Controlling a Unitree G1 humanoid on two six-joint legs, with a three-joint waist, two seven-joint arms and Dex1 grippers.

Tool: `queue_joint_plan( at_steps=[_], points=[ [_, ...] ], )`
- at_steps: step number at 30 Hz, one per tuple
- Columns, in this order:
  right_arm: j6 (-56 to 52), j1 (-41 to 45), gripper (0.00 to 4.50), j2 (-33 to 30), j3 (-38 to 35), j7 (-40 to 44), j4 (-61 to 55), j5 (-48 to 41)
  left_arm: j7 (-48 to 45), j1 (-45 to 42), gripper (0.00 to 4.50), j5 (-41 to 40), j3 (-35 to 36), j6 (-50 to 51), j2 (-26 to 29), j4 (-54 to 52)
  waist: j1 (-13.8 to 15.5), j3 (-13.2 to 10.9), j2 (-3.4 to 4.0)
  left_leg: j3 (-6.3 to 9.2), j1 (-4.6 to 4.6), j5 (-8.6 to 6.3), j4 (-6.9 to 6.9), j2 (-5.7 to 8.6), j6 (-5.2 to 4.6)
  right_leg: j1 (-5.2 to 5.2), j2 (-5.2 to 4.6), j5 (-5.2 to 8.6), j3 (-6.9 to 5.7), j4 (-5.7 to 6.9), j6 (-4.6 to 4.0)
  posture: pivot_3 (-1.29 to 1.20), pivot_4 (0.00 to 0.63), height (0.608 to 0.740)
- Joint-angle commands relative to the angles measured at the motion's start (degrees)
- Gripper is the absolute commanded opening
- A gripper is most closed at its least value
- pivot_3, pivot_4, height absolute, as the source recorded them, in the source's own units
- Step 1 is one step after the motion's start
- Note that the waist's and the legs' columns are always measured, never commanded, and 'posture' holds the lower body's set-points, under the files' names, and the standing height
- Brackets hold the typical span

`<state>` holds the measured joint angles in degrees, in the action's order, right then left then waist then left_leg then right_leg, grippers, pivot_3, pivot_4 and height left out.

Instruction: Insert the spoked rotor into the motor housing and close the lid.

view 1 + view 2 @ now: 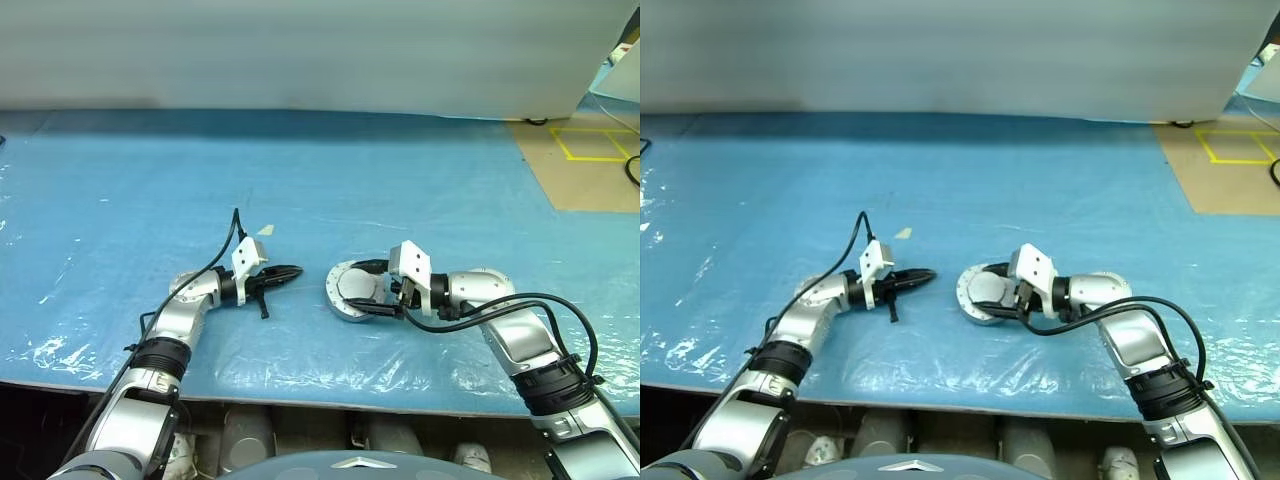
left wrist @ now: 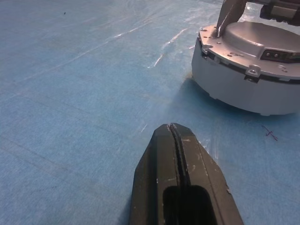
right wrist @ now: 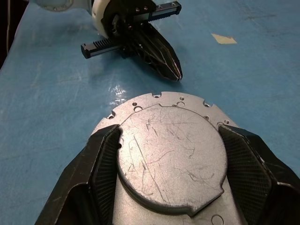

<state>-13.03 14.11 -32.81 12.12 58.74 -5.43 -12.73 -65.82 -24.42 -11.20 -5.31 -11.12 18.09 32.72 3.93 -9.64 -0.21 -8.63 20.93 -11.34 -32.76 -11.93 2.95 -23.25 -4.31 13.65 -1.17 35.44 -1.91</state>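
While the left gripper (image 1: 290, 272) lies closed and empty on the blue table (image 1: 420, 170), the right gripper (image 3: 166, 161) has its fingers (image 3: 101, 164) spread around the lid (image 3: 171, 157), seated on the housing (image 2: 243, 89) just beside it.

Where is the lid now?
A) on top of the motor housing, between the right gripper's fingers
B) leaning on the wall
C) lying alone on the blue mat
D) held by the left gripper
A: the lid sits on the motor housing, with the right gripper astride its raised centre.
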Motion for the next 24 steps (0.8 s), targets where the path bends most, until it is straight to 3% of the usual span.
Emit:
queue_joint_plan(
  at_steps=[1,14,24],
  points=[
    [1.0,-1.4,2.98,0.5,0.1,-0.4,1.9,0.4,-0.7,-0.1,0.00,-1.9,0.5,-0.1,-0.6,-2.4,0.0,0.0,0.00,0.00,-0.02,-0.01,0.00,-0.01,-0.02,0.01,0.00,0.00,0.00,0.00,0.00,0.00,0.150,0.740],
    [-0.4,-2.5,2.98,-3.3,0.4,2.9,2.5,0.2,-6.0,-0.6,0.00,-9.6,1.4,6.1,0.5,-13.7,0.6,0.0,-0.01,0.00,0.00,-0.02,0.01,0.02,-0.22,0.05,-0.02,0.01,-0.02,-0.05,-0.01,0.00,0.150,0.740],
    [-0.4,-0.4,2.98,-3.0,1.8,-0.5,5.9,3.8,-9.5,3.3,0.00,-7.5,-2.1,6.0,3.2,-16.4,0.4,0.0,-0.01,-0.01,-0.14,-0.09,0.01,0.01,-0.14,0.17,-0.02,0.01,-0.01,-0.05,-0.01,0.00,0.150,0.740]
  ],
)
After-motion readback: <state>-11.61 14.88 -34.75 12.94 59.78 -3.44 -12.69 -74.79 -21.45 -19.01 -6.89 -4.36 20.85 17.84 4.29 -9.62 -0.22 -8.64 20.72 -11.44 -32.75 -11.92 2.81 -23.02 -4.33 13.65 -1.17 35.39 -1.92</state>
